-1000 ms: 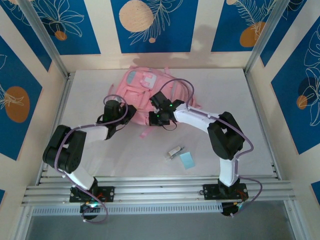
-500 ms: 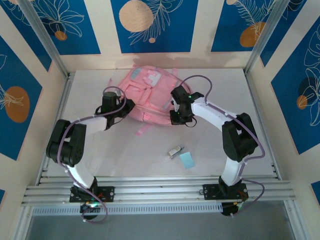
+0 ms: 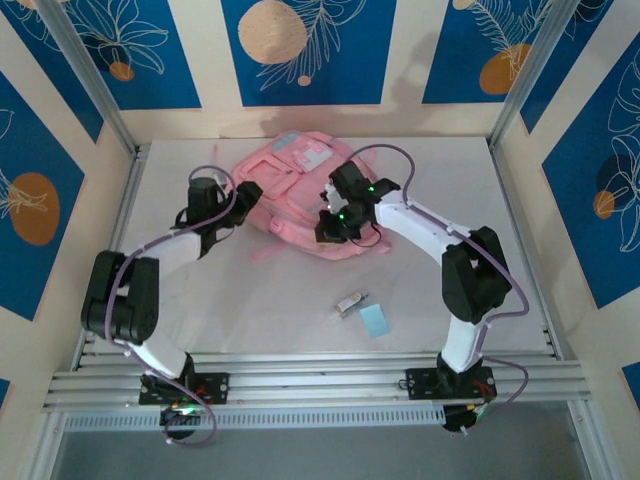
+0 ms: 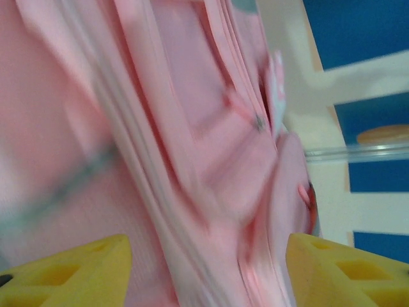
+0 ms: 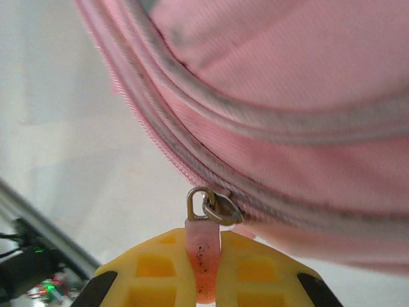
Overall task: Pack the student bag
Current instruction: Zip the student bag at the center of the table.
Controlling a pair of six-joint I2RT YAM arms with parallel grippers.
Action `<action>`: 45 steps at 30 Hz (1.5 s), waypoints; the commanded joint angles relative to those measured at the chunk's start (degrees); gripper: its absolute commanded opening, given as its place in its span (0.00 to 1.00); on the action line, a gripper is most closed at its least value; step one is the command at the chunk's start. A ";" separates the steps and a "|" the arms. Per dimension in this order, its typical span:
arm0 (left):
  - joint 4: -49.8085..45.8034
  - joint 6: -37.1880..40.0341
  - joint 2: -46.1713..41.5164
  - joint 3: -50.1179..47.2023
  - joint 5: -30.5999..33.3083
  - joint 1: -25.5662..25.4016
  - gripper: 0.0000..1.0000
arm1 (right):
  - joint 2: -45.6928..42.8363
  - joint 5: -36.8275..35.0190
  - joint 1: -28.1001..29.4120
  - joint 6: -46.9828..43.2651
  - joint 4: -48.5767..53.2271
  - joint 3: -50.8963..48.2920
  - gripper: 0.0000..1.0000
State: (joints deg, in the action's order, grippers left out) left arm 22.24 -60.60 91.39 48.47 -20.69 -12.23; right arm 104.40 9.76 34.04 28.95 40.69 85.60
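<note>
On your left, the left gripper [image 3: 243, 196] is sitting at the left edge of the student bag [image 3: 295, 180], its yellow fingers [image 4: 77, 268] standing wide apart with pink fabric between them. Your bag is lying toward the far middle of the table [image 3: 250, 310]. Rightward, the right gripper [image 3: 326, 226] is clamping its fingers together on the pink zipper pull [image 5: 203, 265] at the bag's near seam.

Student bag [image 5: 287, 77] woven matt cloth; zip pull [image 5: 203, 262] translucent rubbery; ring [image 5: 222, 212] dull metal.
</note>
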 commanded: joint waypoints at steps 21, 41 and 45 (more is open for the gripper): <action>6.66 -3.41 1.69 -3.13 6.77 -8.37 0.00 | -0.25 -2.72 5.32 -10.20 12.46 -4.33 0.00; -11.01 10.18 -3.52 1.39 1.19 -2.93 0.00 | 4.46 -39.97 -14.14 -16.30 13.94 2.33 0.00; -11.55 12.74 1.81 7.42 2.48 -0.20 0.00 | -1.57 -21.44 -9.78 -18.44 8.65 -4.00 0.00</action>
State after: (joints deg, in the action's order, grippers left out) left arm 10.11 -52.25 91.20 50.33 -22.50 -16.78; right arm 107.66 -15.84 23.86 11.75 47.53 84.99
